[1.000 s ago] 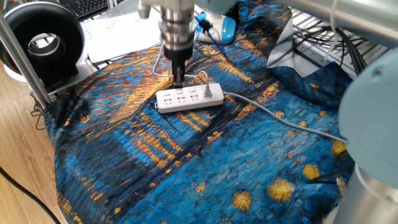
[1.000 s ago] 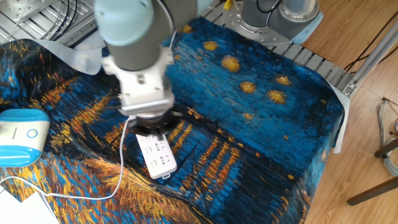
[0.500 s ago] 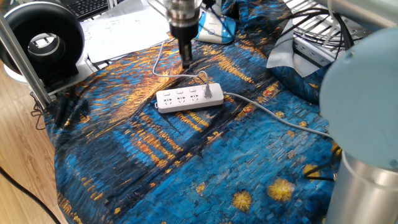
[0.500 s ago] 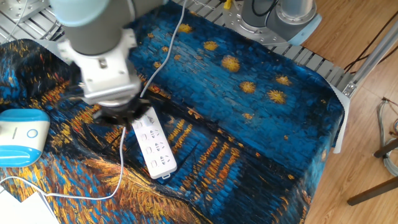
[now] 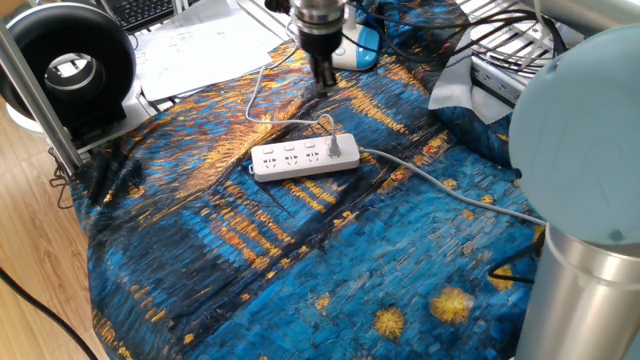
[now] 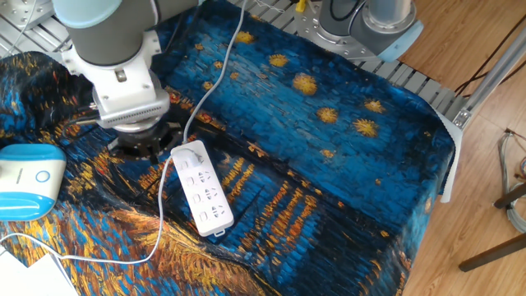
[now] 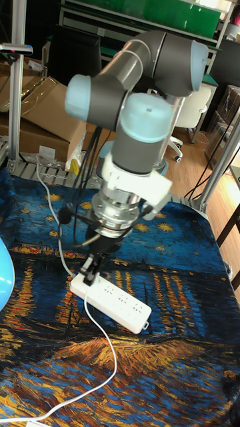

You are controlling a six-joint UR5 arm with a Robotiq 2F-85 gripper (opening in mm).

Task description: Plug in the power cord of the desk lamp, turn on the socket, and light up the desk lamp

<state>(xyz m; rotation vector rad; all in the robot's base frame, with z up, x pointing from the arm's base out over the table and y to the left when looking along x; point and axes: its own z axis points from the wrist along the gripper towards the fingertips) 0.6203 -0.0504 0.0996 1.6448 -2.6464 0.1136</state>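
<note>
A blue-and-gold painted cloth (image 5: 300, 250) covers the counter (wood floor (image 6: 485, 156) beside it); cardboard boxes (image 7: 40, 110) and green panels (image 7: 153, 17) stand behind.

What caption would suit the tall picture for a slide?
Robot arm's gripper poised above one end of a white power strip on a starry painted cloth, a thin white cord trailing away.

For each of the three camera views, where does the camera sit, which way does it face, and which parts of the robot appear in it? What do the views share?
One fixed view: beside the table, angled down at the socket; the gripper hangs at the top, arm body blurred at right.
The other fixed view: high on the opposite side, looking down; the wrist covers the gripper; the desk lamp sits at left.
Tall fixed view: high, facing the whole arm above the table.
Shared: socket, power cord, patterned cloth.
</note>
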